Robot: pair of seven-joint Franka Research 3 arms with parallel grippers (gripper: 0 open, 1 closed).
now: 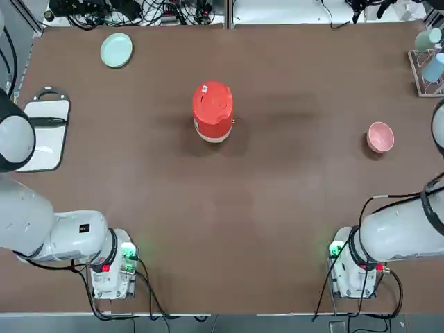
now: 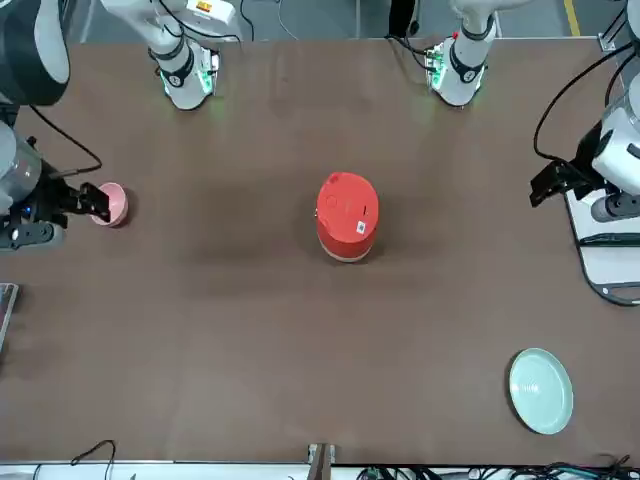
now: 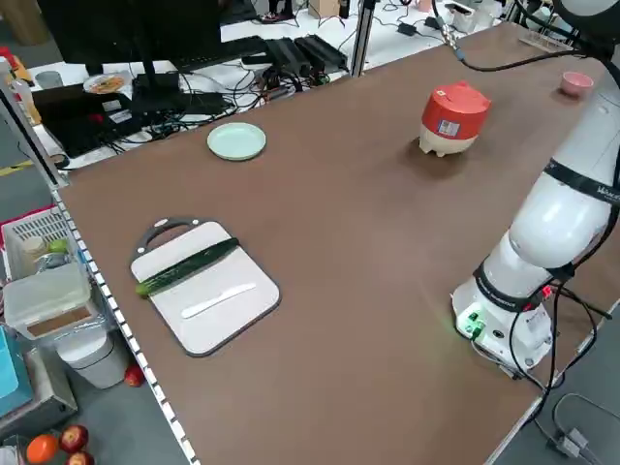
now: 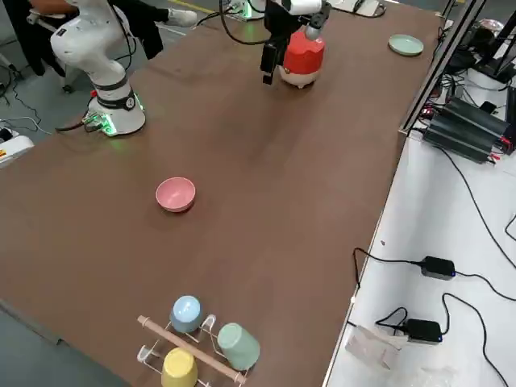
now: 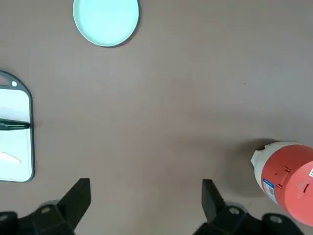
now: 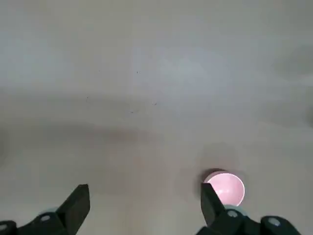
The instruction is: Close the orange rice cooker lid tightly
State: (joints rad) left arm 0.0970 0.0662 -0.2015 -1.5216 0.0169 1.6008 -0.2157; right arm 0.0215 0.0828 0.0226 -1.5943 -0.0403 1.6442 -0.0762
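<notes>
Both arms' bases are sitting nearest, left gripper (image 5: 142, 205) and right gripper (image 6: 142, 208) hovering wide, empty, while the lid (image 1: 211, 102) is already lying down on the orange rice cooker (image 1: 212, 127), seemingly needing only a firm press.

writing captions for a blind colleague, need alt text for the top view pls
An orange rice cooker stands mid-table with its lid down. A pale green plate lies far left, a cutting board at the left edge and a pink bowl to the right. Both robot arms are drawn back at the sides, nothing held.
</notes>
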